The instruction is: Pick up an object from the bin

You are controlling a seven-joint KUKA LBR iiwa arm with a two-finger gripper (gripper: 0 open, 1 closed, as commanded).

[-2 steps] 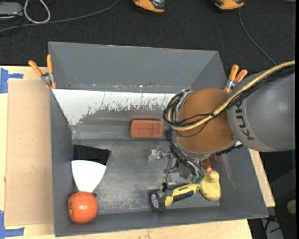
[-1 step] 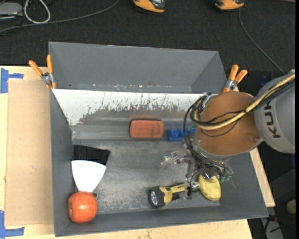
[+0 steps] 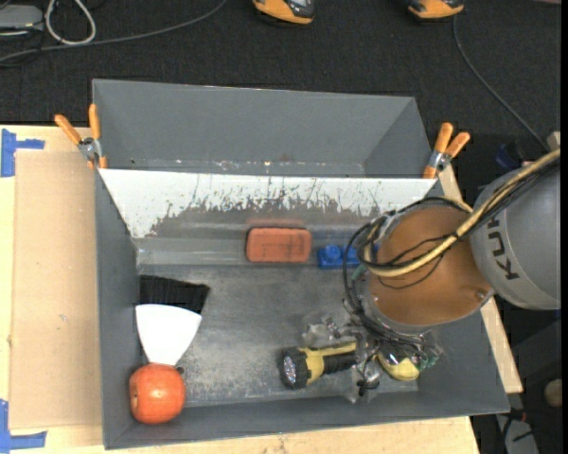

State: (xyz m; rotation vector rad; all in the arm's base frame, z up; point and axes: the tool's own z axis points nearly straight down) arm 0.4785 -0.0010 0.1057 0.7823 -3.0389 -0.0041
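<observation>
Hovering at five o'clock in the grey metal bin (image 3: 256, 130), the gripper (image 3: 364, 375) hung over the yellow end of a black-and-yellow flashlight (image 3: 312, 363); whether it was clenched or released could not be told. The smooth, round barrel looked liable to roll or slip from an end-on pinch. A soft-looking rust-coloured block (image 3: 278, 244) lay at twelve o'clock, and a glossy red fruit (image 3: 156, 393) at seven.

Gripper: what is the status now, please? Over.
Gripper low, front right of bin, at tail of yellow-black torch. Torch flat on floor, not lifted. Close by: yellow piece, metal bit.
</observation>
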